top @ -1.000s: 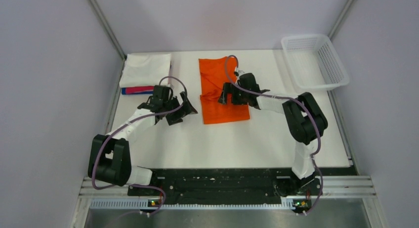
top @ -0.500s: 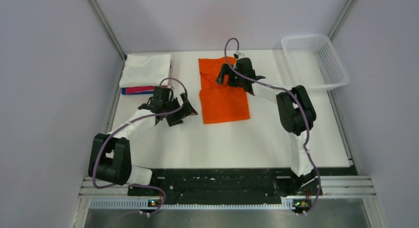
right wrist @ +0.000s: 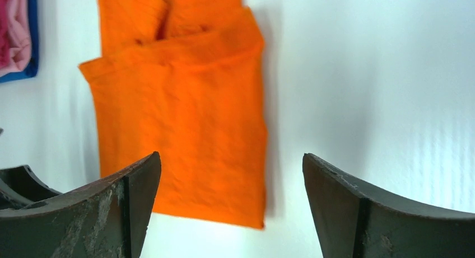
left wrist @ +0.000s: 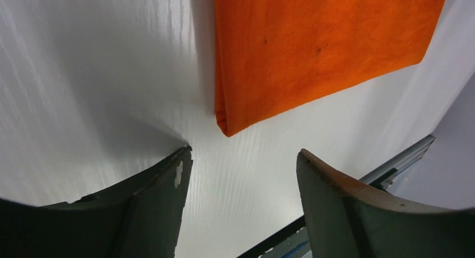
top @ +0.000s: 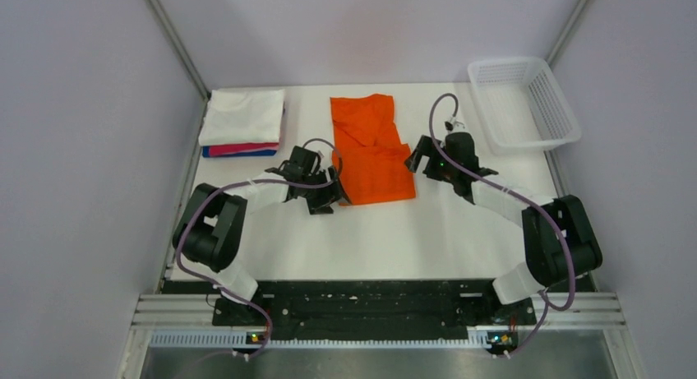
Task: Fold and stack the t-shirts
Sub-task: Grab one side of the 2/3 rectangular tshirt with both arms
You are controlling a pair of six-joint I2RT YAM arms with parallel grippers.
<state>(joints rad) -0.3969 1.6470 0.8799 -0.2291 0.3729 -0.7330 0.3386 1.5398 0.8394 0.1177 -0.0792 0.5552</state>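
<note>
orange t-shirt, long axis near-to-far

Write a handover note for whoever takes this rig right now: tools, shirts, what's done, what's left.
Left tool: open, empty, low at the near-left corner of the orange t-shirt.
Right tool: open, empty, beside its right edge.
Orange t-shirt: mid-table, folded lengthwise into a strip, far end rumpled.
Done: stack at the far-left corner, white over pink-red and blue.
Left: fold the orange t-shirt across, then set it on the stack.
</note>
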